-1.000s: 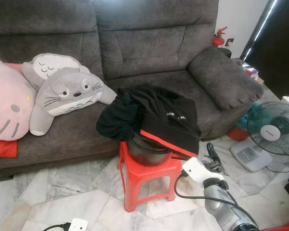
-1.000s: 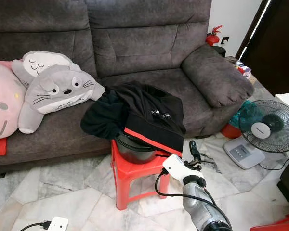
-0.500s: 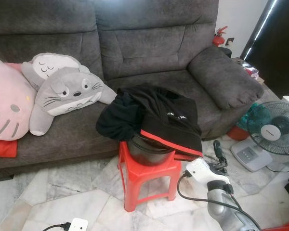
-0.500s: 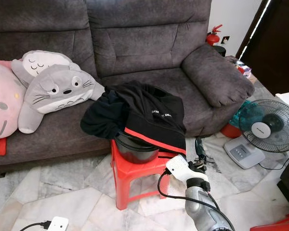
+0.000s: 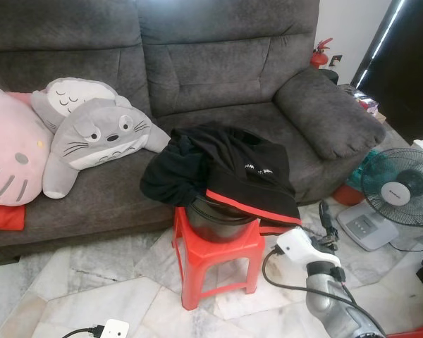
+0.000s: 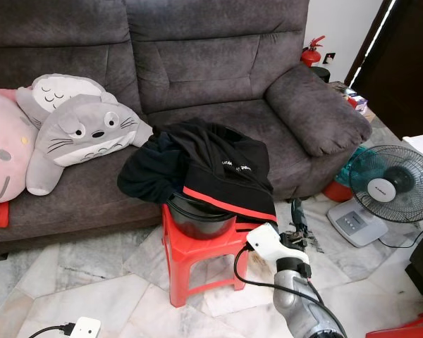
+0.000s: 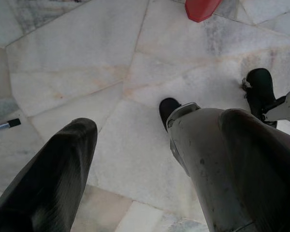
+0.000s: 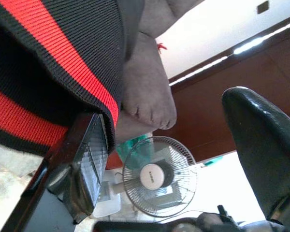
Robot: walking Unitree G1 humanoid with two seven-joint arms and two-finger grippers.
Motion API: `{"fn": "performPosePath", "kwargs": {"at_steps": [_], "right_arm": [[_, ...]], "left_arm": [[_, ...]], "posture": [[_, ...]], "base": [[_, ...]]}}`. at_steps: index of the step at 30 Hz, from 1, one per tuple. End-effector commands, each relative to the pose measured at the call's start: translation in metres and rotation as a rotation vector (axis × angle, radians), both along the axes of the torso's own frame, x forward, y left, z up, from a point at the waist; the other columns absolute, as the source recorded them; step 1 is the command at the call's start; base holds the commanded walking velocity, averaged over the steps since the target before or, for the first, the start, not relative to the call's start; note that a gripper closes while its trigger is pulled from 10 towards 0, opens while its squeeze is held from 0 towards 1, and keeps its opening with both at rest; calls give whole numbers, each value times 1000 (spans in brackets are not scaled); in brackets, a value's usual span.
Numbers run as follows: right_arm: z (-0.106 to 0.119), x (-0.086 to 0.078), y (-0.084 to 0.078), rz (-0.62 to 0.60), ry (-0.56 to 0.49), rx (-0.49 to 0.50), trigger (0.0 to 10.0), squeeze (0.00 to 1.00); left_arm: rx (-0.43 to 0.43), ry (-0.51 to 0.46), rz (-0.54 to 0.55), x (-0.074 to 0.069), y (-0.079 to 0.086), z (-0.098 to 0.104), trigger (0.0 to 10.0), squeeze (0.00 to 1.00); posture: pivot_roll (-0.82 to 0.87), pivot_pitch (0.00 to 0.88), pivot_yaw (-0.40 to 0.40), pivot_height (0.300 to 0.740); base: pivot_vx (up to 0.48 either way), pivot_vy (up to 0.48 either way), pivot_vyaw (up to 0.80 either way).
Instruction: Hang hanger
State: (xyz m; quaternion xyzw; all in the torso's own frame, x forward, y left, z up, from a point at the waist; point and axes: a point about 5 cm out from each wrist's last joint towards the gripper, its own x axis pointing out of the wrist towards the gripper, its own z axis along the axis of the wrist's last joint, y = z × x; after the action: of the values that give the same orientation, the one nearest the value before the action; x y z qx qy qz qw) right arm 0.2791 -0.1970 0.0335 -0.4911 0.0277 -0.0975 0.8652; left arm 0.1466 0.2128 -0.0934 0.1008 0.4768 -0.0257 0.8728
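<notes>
Right hand (image 5: 325,224) now further right and forward than second ago, beside hem of black garment (image 5: 225,172) draped over pot (image 5: 215,218) on red stool (image 5: 215,257).
Right wrist view: fingers (image 8: 82,164) spread, red-striped hem between.
Left wrist view: left hand (image 7: 135,159) spread over marble floor (image 7: 87,72).
Hanger not discernible.

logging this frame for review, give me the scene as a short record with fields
setting: living room, grey sofa, marble floor
garment: black garment with red stripe, draped over a dark pot
support: pot stands on a red stool in front of the sofa
right tool: open, beside the garment's red-striped hem
left tool: open, pointing down at the floor
hanger: cannot be made out
other: plush toys on the sofa, fan on the robot's right
</notes>
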Motion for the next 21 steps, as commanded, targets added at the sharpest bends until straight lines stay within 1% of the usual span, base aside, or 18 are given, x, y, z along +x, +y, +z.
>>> {"fn": "performPosePath", "kwargs": {"at_steps": [1, 6, 9, 13, 16, 18, 21], "right_arm": [[2, 3, -9, -27, 4, -13, 10000, 0], [3, 5, -10, -32, 3, -16, 10000, 0], [6, 12, -12, -43, -1, -36, 10000, 0], [6, 18, -11, -57, 37, -5, 10000, 0], [6, 18, -11, -57, 37, -5, 10000, 0], [7, 21, -9, -46, 44, 8, 10000, 0], [8, 24, -1, 9, 48, 13, 10000, 0]], "left_arm": [[7, 24, -18, -7, 0, -3, 10000, 0], [9, 24, -18, -7, 0, -3, 10000, 0], [11, 25, -20, -7, 0, -3, 10000, 0], [16, 29, -25, -7, 0, -3, 10000, 0], [16, 29, -25, -7, 0, -3, 10000, 0], [18, 29, -25, -7, 1, -3, 10000, 0], [20, 29, -24, -7, 1, -3, 10000, 0]], "posture": [[-71, 52, -38, 740], [-71, 52, -38, 740], [-71, 50, -32, 740], [-73, 50, -29, 740], [-73, 50, -29, 740], [-69, 51, -28, 740], [-67, 52, -27, 740]], "base": [[0, 0, 0], [0, 0, 0], [0, 0, 0], [0, 0, 0], [0, 0, 0], [0, 0, 0], [0, 0, 0]]}}
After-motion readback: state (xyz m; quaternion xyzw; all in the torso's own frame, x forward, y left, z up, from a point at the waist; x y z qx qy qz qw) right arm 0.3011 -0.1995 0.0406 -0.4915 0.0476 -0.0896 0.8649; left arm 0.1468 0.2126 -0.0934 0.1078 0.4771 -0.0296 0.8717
